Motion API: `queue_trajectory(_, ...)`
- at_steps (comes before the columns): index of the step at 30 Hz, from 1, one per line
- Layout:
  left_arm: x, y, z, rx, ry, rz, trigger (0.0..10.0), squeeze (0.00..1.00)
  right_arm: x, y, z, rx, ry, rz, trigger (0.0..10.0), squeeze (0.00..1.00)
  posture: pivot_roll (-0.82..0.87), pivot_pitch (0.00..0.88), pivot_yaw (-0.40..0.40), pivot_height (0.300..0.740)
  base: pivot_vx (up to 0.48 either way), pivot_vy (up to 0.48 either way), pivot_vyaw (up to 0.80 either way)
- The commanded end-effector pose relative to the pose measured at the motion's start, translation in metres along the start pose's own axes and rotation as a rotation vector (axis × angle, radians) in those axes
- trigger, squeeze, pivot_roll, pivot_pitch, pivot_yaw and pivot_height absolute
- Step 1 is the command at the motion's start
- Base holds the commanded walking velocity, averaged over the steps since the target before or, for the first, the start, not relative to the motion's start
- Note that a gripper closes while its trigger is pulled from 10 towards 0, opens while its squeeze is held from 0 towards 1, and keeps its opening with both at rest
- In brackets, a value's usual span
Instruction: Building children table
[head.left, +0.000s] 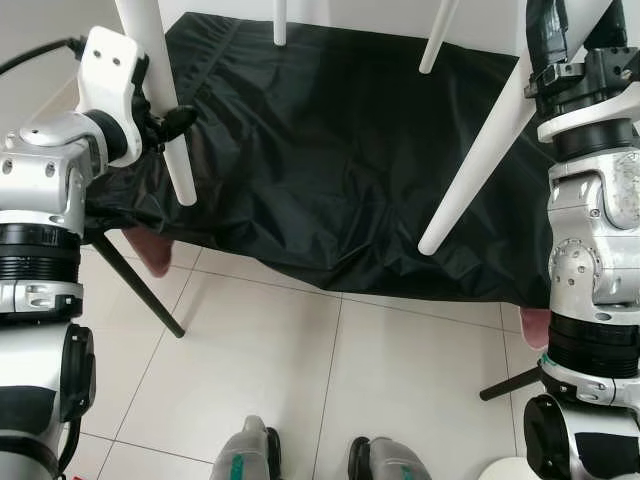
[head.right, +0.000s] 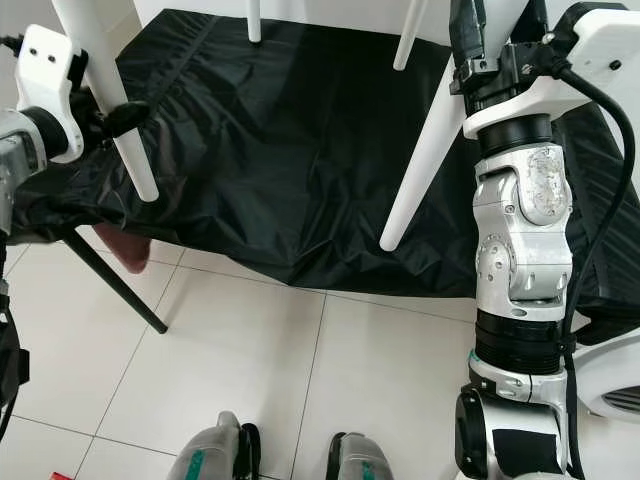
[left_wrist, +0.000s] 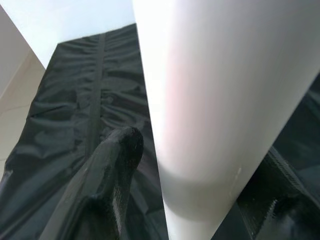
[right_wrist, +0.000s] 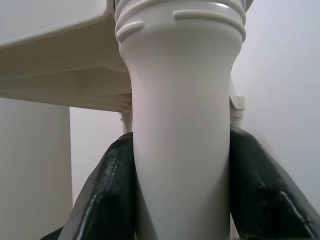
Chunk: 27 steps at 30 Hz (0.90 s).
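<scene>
White table legs fill both tools: left tool (head.left: 170, 120) is open around the nine-o'clock leg (head.left: 160, 100), right tool (right_wrist: 180, 200) clamps the three-o'clock leg (right_wrist: 182, 150).

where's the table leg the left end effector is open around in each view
Left eye view: white table leg at upper left, over the black cloth.
Right eye view: upper left.
Left wrist view: centre, close up.
Right wrist view: not this leg.
Shared landmark: the black cloth.
</scene>
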<state>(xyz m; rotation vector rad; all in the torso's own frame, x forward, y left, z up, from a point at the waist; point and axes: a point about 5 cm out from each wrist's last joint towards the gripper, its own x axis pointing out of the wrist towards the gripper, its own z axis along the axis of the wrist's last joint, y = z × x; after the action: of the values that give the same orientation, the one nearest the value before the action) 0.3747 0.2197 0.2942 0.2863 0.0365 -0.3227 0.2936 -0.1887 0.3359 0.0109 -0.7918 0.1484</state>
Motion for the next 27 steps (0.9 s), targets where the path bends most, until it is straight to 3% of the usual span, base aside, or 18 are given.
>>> queue_trajectory(1,-0.01,0.021,0.017,0.006,-0.042,0.113,10.0,0.0,-0.011,-0.021,-0.028,-0.028,0.16,-0.115,10.0,0.0,0.04,0.116,0.016,0.74,0.0,0.0,0.0)
queue_trajectory(10,0.001,0.015,0.013,-0.017,-0.018,0.113,10.0,0.0,0.011,-0.028,-0.036,-0.088,0.173,-0.136,10.0,0.0,0.03,0.131,0.006,0.74,0.0,0.0,0.0)
queue_trajectory(11,0.005,0.014,0.013,-0.05,-0.039,0.109,10.0,0.0,0.016,-0.026,-0.038,-0.088,0.171,-0.128,10.0,0.0,0.03,0.137,0.0,0.74,0.0,0.0,0.0)
queue_trajectory(18,0.023,0.004,0.009,-0.06,-0.082,0.106,10.0,0.0,0.031,-0.009,-0.044,-0.064,0.15,-0.075,10.0,0.0,0.02,0.154,-0.005,0.74,0.0,0.0,0.0)
queue_trajectory(27,0.036,-0.003,0.01,-0.021,-0.067,0.104,10.0,0.0,0.037,-0.008,-0.047,-0.035,0.146,-0.114,10.0,0.0,0.02,0.183,0.011,0.74,0.0,0.0,0.0)
